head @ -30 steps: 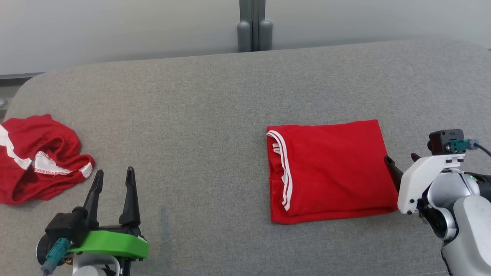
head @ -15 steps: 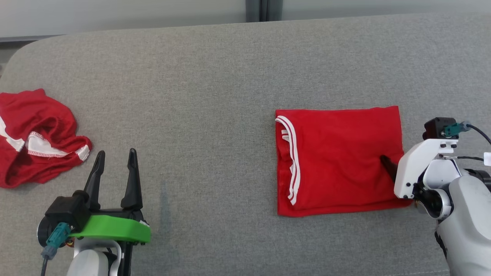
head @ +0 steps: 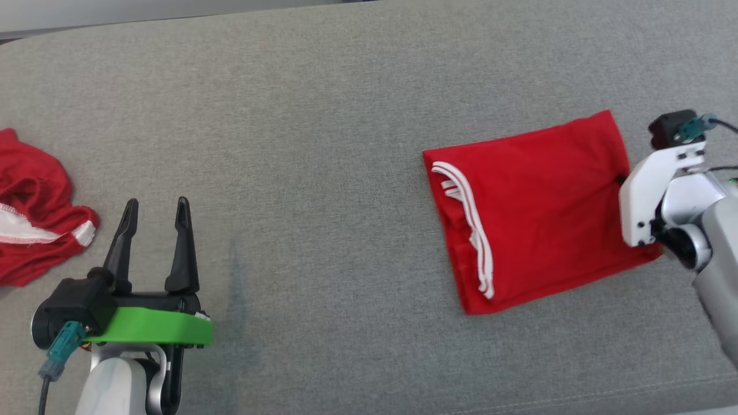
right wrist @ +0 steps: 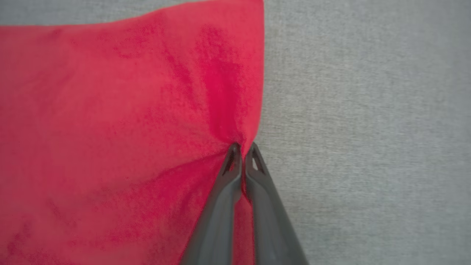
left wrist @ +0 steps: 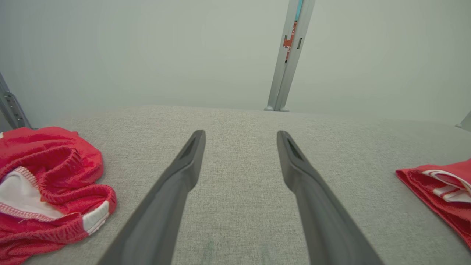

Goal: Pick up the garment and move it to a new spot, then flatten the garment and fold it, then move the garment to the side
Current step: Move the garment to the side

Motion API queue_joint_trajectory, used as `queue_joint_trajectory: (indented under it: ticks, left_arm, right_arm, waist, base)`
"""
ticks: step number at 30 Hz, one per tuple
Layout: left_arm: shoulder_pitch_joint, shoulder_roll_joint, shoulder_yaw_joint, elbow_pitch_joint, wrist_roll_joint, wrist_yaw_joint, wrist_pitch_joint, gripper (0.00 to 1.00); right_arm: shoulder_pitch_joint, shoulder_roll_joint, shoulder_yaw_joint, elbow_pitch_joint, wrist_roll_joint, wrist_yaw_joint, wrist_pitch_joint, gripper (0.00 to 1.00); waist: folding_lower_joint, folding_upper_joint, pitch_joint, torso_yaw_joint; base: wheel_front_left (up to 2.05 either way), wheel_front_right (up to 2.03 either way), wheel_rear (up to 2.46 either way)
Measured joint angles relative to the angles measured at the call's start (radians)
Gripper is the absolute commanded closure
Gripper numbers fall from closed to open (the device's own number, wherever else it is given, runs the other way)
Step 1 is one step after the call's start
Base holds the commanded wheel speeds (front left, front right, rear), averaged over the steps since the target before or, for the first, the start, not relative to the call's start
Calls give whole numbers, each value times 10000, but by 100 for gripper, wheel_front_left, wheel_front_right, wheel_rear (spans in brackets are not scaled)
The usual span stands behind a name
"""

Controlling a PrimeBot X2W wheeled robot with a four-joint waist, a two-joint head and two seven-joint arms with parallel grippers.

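Garment (head: 536,202) lies folded at 3 o'clock; only the move aside looks left. Right claw (right wrist: 243,147) is clamped on its edge; left claw (head: 157,203) gapes empty.

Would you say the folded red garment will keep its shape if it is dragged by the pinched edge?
Probably floppy: the folded red garment puckers where the right gripper pinches its edge. Its stacked layers may shift, as only one spot is held.
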Motion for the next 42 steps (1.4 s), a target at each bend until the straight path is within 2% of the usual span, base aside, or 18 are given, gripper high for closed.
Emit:
queue_joint_trajectory:
  ticks: [5, 11, 19, 26, 32, 33, 34, 35, 42]
  left_arm:
    - [-186, 35, -40, -328, 59, 0, -2, 0]
    - [-527, 247, -144, -581, 140, 0, -2, 0]
    - [-926, 570, -253, -1076, 228, 0, -2, 0]
    - [-943, 803, -320, -1264, 272, 0, -2, 0]
    - [-816, 853, -372, -1269, 291, 0, -2, 0]
    - [-786, 857, -376, -1250, 290, 0, -2, 0]
    - [-779, 859, -384, -1221, 284, 0, 0, 0]
    - [-773, 849, -401, -1195, 255, 2, -2, 0]
    - [-428, 516, -447, -865, 50, 4, 0, 0]
  right_arm:
    - [-946, -1120, 15, 42, -213, -4, -562, 100]
    - [-1601, -2121, -662, 629, -403, -6, -1174, 100]
    - [-2031, -2968, -1139, 1363, -1400, -6, -2577, 100]
    - [-2394, -3223, -1655, 1967, -2351, -6, -3983, 100]
    - [-2590, -2859, -2065, 2370, -3338, -6, -4729, 100]
    - [-2590, -2784, -2125, 2439, -3530, -6, -4817, 66]
    - [-2585, -2731, -2178, 2479, -3707, -4, -4907, 27]
    - [-2575, -2692, -2295, 2493, -3950, -4, -5074, 0]
    - [-2053, -2301, -2677, 2385, -4761, -6, -5760, 0]
  waist:
    - [0, 0, 321, -521]
    - [0, 0, 913, -1099]
    - [0, 0, 1836, -1570]
    - [1, 0, 2453, -1601]
    - [1, 0, 2500, -1363]
    - [1, 0, 2462, -1340]
    - [1, 0, 2421, -1325]
    - [1, 0, 2350, -1301]
    - [1, 0, 1645, -1176]
  base:
    - [0, 0, 0]
    - [0, 0, 0]
    - [0, 0, 0]
    - [0, 0, 0]
    - [0, 0, 0]
    - [0, 0, 0]
    - [0, 0, 0]
    - [0, 0, 0]
    - [0, 0, 0]
